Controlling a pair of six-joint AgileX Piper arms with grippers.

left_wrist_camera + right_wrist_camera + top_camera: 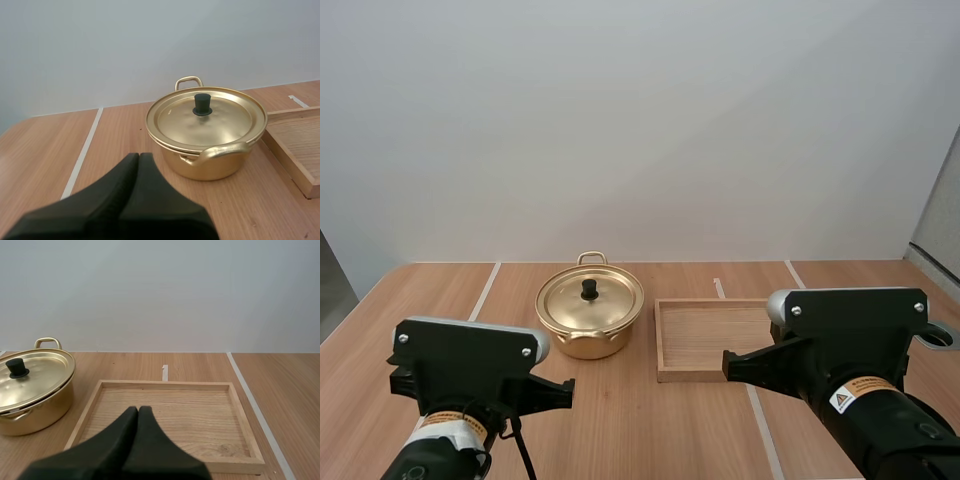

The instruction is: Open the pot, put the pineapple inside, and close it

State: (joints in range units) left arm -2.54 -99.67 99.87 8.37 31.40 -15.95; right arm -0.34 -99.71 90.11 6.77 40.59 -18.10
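At the left, the left gripper [139, 156], fingers pressed together empty, points at the lidded round golden metal pot [210, 162] just ahead; the right gripper [138, 409], likewise closed, faces the shallow rectangular wooden tray [165, 385] beside the pot.

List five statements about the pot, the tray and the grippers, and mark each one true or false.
1. The lid sits on the pot. True.
2. The tray lies to the left of the pot in the high view. False: it lies to the pot's right.
3. The left gripper has its fingers shut together. True.
4. The right gripper grips the lid. False: it is shut on nothing, near the tray.
5. The knob on the lid is white. False: it is black.
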